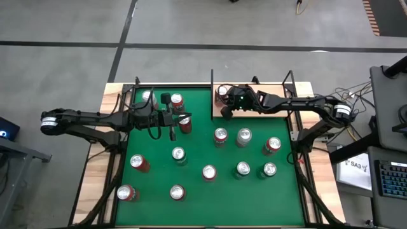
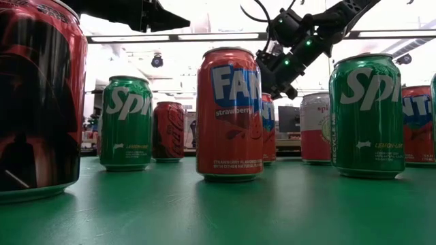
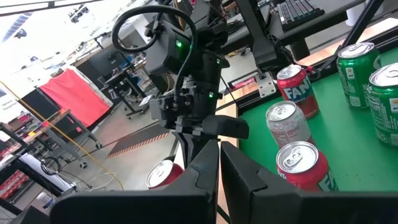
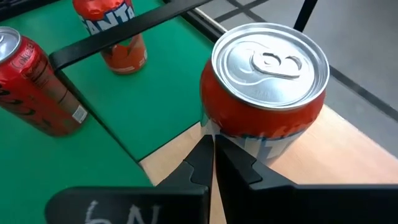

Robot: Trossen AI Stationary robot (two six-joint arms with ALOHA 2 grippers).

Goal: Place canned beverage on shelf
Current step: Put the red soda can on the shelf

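High view: your right gripper point(image 1: 227, 109) sits over the shelf point(image 1: 273, 109), left gripper point(image 1: 172, 131) over the felt among cans; right wrist view: fingers pinched together, empty, an orange can point(image 4: 268, 93) standing on the wood just beyond.

Green felt point(image 1: 203, 191) spreads under the left claw point(image 1: 172, 132) and runs well out past it toward the table's near edge. Pale wooden strips point(image 1: 95, 184) border the felt on the far side of that claw. Well beyond the right claw point(image 1: 224, 112), off the table, sit a keyboard point(image 1: 389, 178) and a white printed sheet point(image 1: 356, 166). Grey floor point(image 1: 63, 25) lies behind both claws. Out in the room past the left claw hangs a red cloth point(image 3: 81, 99).
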